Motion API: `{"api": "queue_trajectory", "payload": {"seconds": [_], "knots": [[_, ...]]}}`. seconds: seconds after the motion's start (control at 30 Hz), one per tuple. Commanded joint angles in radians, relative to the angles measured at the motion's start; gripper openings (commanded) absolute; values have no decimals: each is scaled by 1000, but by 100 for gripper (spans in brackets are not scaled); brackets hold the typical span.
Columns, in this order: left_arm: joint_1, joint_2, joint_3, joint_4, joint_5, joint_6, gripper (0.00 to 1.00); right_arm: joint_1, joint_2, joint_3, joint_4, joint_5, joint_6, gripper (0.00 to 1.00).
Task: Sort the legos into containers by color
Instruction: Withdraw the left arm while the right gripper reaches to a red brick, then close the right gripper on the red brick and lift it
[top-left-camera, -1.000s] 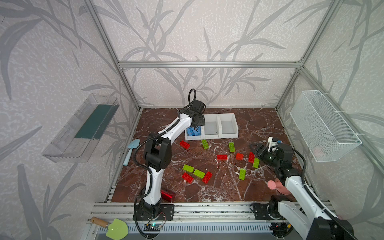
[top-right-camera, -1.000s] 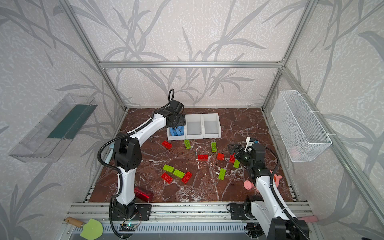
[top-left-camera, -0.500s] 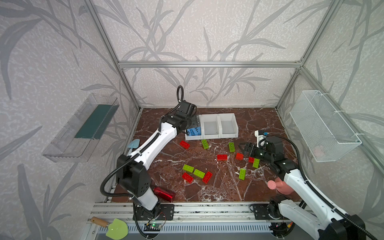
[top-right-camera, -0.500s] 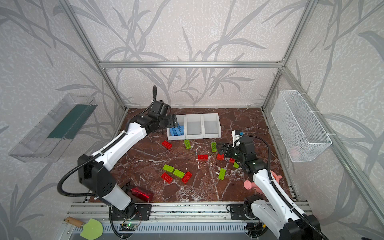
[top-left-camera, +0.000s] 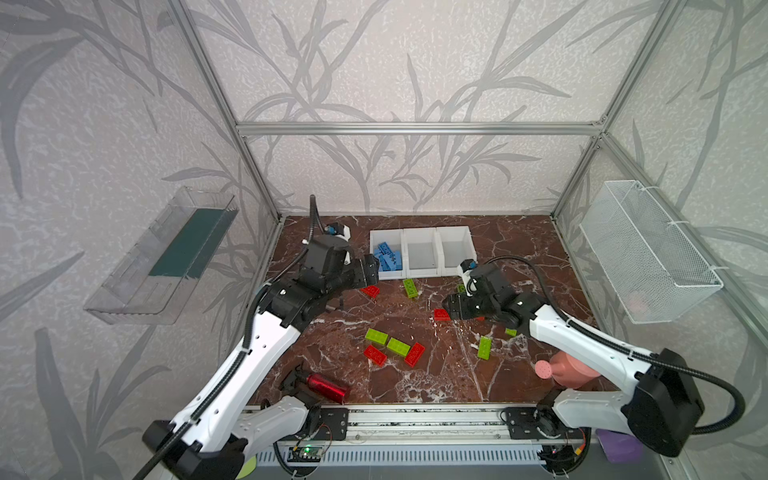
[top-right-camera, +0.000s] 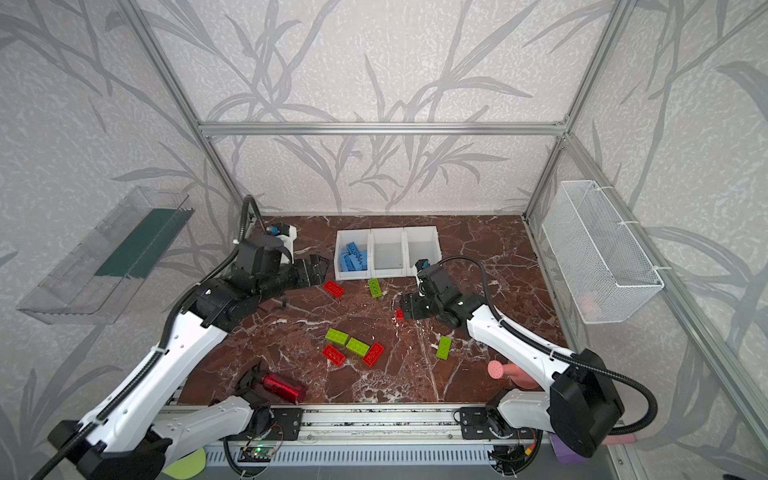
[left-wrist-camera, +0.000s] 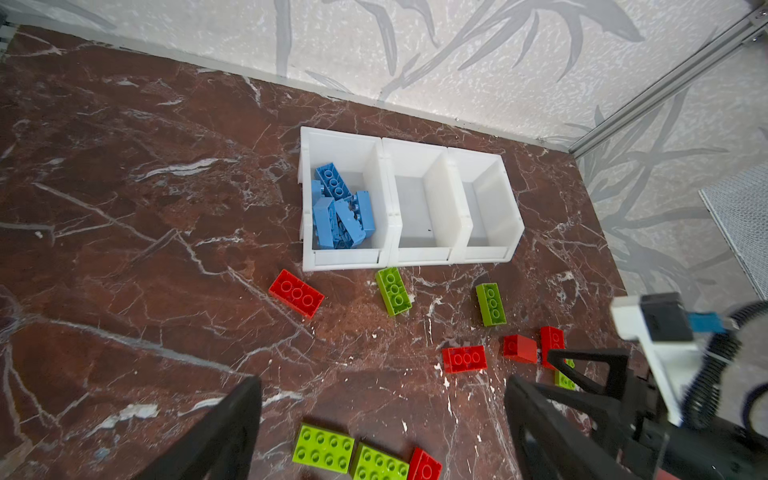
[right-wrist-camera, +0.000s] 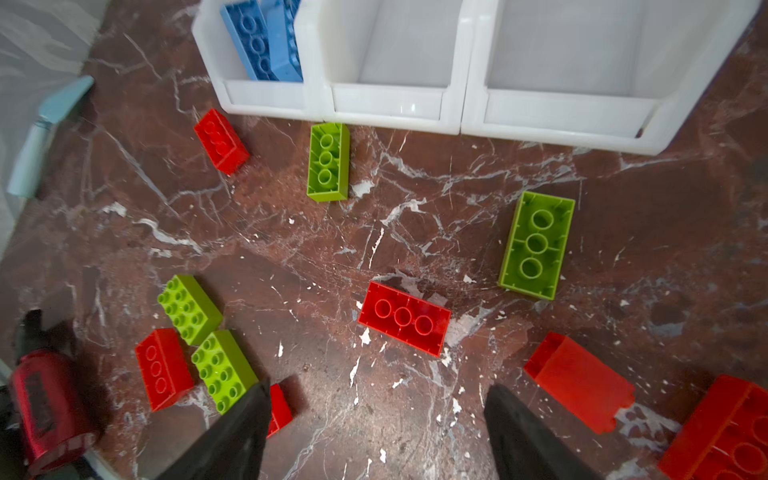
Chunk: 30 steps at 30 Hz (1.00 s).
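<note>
Three joined white containers (top-left-camera: 422, 266) stand at the back; the leftmost holds several blue legos (top-left-camera: 386, 259) (left-wrist-camera: 338, 208), and the other two show bare floors. Red and lime legos lie scattered in front: a red one (top-left-camera: 370, 291), a green one (top-left-camera: 410, 287), a red one (right-wrist-camera: 404, 318), and a mixed cluster (top-left-camera: 395, 347). My left gripper (top-left-camera: 372, 270) (left-wrist-camera: 382, 386) hangs open and holds nothing, just left of the blue bin. My right gripper (top-left-camera: 451, 307) (right-wrist-camera: 378, 388) is open above the floor, beside the red brick (top-left-camera: 441, 314).
A shiny red bottle (top-left-camera: 326, 386) lies at the front left. A pink watering can (top-left-camera: 561, 372) sits at the front right under my right arm. A wire basket (top-left-camera: 648, 253) hangs on the right wall and a clear tray (top-left-camera: 166, 257) on the left wall.
My left gripper has drawn back from over the blue bin toward the left front. My right gripper has travelled leftward toward the middle, over the red bricks.
</note>
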Motion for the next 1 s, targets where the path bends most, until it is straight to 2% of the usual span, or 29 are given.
{"api": "queue_trajectory", "payload": {"seconds": [0.0,0.1,0.17,0.4,0.6,0.77,0.97], "knots": [[-3,-91,-66,-70,-3,61,91,38,45,-14,-3,132,34,82],[-4,-160,-134,-80,-4,61,91,63,98,-26,41,199,34,82],[-3,-199,-178,-75,-6,55,91,79,130,-22,60,222,243,88],[-3,-296,-314,-51,-20,52,92,137,271,54,60,286,302,90],[-3,-336,-323,-62,-36,55,92,149,368,90,49,320,342,90],[-4,-345,-326,-59,-33,62,92,164,436,121,38,345,331,85],[-3,-336,-322,-59,-16,68,92,181,470,150,19,374,308,68]]}}
